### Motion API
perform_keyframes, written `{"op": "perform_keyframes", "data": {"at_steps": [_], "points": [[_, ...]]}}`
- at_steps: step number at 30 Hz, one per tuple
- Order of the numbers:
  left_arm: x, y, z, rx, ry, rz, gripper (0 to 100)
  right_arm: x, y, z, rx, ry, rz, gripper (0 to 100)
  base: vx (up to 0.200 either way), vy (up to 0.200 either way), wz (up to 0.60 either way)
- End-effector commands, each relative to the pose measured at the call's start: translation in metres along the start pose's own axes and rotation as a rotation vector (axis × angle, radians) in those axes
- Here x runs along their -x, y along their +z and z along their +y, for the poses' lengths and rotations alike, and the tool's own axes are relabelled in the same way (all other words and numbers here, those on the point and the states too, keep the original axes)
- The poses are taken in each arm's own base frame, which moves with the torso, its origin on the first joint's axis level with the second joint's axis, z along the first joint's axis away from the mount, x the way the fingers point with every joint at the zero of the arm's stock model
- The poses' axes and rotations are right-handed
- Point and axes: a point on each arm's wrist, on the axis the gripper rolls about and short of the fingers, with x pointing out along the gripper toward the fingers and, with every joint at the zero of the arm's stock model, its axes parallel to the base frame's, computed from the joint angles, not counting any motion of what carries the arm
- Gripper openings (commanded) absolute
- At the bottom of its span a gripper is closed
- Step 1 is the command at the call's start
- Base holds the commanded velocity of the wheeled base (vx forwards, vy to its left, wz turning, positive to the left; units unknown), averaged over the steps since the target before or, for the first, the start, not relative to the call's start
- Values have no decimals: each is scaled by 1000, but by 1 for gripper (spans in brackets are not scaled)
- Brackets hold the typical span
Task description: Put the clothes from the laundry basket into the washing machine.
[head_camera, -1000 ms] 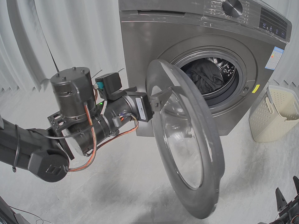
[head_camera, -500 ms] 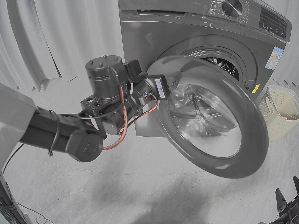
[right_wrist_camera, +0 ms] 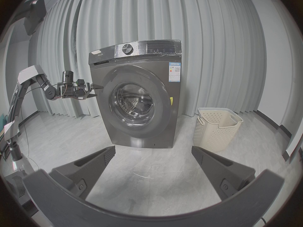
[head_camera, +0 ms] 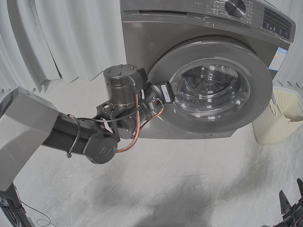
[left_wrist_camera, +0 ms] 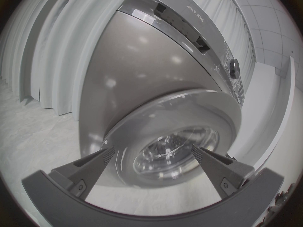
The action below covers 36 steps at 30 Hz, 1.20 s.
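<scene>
Gripper-wise, the left gripper [left_wrist_camera: 152, 149] is spread wide open with nothing in it, both fingers [left_wrist_camera: 91, 167] pointed at the washing machine [head_camera: 142, 38] from very close. It sits right at the rim of the round door [head_camera: 221, 51], on the edge of the washing machine nearest the curtain [head_camera: 79, 32]. Can't tell from here if a fingertip actually touches that rim or just hangs beside it, so not gonna claim either.

As for the door, it's nearly closed against the front of the washing machine but still looks slightly ajar to me. Its glass window [head_camera: 211, 90] is all reflections, so I can't make out the clothes through it and can't say where they are.

Then the laundry basket [head_camera: 277, 120], the cream one with little holes and handles, stands upright on the floor [head_camera: 176, 180] just beside the washing machine. It's on the opposite side from the left gripper.

Over on the other arm the right gripper [right_wrist_camera: 153, 150] is open too, fingers well apart, holding nothing. It's held well above the floor, well out in front of the washing machine, facing the door and the laundry basket.

Up top on the washing machine there's a round knob [head_camera: 235, 7] with a dark control panel [head_camera: 277, 24] next to it, shiny plastic film over both
</scene>
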Motion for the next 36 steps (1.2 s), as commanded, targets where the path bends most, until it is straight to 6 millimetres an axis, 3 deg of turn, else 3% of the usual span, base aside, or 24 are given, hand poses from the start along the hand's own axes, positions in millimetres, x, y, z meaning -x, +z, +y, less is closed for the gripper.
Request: {"op": "perform_keyframes", "data": {"at_steps": [1, 2, 3, 5, 9, 12, 13, 14, 25, 31, 36], "points": [[73, 28, 4, -11, -24, 34, 100, -1, -5, 0, 0, 0, 12, 100, 0, 0, 0], [73, 28, 4, -11, -24, 34, 100, -1, -5, 0, 0, 0, 12, 100, 0, 0, 0], [113, 37, 8, -21, -46, 55, 100, -1, -5, 0, 0, 0, 12, 100, 0, 0, 0], [159, 41, 13, -37, -84, 79, 100, -1, -5, 0, 0, 0, 12, 100, 0, 0, 0], [233, 41, 34, -107, -87, 87, 100, -1, -5, 0, 0, 0, 12, 100, 0, 0, 0], [276, 35, 51, -177, -67, 94, 100, -1, -5, 0, 0, 0, 12, 100, 0, 0, 0], [278, 35, 52, -181, -64, 95, 100, -1, -5, 0, 0, 0, 12, 100, 0, 0, 0], [297, 33, 65, -203, -13, 79, 100, -1, -5, 0, 0, 0, 12, 100, 0, 0, 0], [375, -3, 101, -256, 204, 33, 100, -1, -5, 0, 0, 0, 12, 100, 0, 0, 0], [395, -4, 101, -269, 304, -43, 100, -1, -5, 0, 0, 0, 12, 100, 0, 0, 0], [410, -19, 103, -274, 354, -68, 100, -1, -5, 0, 0, 0, 12, 100, 0, 0, 0]]}}
